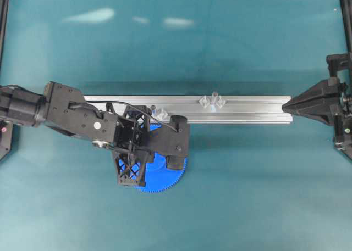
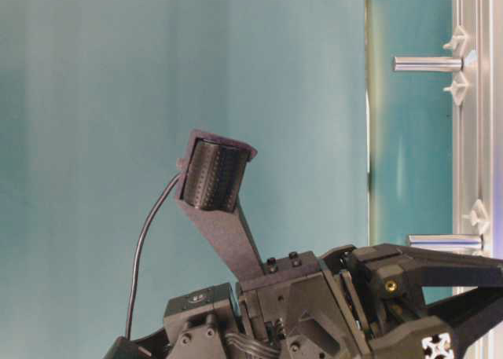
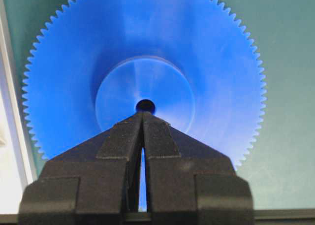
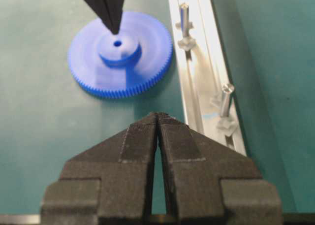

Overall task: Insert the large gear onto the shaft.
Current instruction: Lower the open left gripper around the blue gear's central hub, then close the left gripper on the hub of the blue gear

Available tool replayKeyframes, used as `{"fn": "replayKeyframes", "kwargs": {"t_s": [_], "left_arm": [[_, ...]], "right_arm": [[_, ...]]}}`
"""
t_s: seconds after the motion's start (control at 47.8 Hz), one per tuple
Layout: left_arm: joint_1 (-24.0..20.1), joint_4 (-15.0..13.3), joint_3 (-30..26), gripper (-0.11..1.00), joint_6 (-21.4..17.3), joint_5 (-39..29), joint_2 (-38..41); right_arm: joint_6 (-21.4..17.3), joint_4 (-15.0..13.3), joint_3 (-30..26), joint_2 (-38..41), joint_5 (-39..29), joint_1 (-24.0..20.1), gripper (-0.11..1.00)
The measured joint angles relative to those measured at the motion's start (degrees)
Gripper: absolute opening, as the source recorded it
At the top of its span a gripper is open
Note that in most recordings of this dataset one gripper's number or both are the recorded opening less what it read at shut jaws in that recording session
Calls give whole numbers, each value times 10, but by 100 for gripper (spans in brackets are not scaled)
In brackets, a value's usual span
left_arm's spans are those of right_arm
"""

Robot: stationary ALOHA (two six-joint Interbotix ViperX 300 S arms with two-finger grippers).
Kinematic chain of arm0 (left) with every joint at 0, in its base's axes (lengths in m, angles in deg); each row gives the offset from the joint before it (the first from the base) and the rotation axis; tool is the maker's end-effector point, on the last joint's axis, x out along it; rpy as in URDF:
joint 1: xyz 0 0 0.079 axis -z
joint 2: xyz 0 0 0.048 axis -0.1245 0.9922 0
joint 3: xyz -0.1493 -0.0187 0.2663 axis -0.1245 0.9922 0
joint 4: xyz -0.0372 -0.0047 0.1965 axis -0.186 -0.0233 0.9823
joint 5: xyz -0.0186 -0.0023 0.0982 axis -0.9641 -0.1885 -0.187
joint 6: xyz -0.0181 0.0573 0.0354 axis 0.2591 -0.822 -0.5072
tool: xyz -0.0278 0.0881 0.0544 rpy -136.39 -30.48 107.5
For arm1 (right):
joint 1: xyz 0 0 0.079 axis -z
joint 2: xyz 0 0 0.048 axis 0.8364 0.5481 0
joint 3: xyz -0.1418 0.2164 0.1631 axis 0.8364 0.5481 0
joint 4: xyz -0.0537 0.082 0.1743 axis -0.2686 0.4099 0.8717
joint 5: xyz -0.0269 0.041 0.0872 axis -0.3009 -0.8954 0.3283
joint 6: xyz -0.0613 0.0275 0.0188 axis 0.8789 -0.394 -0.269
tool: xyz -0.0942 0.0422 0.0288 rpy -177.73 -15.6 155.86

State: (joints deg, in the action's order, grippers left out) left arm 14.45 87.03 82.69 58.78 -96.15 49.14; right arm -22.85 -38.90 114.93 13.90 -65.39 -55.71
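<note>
The large gear [image 4: 120, 52] lies flat on the surface [image 1: 247, 185] beside the rail [image 1: 242, 109], not yet on a shaft [image 4: 225, 101]. The left gripper [image 3: 142, 117], jaws pressed together, hovers over its hub holding nothing; the right gripper [image 4: 157, 117] waits empty with jaws together. Grasping and insertion remain.

Overhead looks straight down on the whole surface [image 1: 231, 207]; the table-level view sits low, turned sideways, near the rail [image 2: 471, 139]. Both wrist cameras peer past their pincers and share the large gear [image 3: 147, 62], left close, right farther.
</note>
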Motion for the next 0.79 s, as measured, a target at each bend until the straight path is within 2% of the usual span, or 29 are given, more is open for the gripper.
{"fn": "replayKeyframes", "kwargs": {"t_s": [0.794], "left_arm": [[0,0,-10,0,-1,2,9]], "right_arm": [[0,0,4,-6,4,0,11]]}}
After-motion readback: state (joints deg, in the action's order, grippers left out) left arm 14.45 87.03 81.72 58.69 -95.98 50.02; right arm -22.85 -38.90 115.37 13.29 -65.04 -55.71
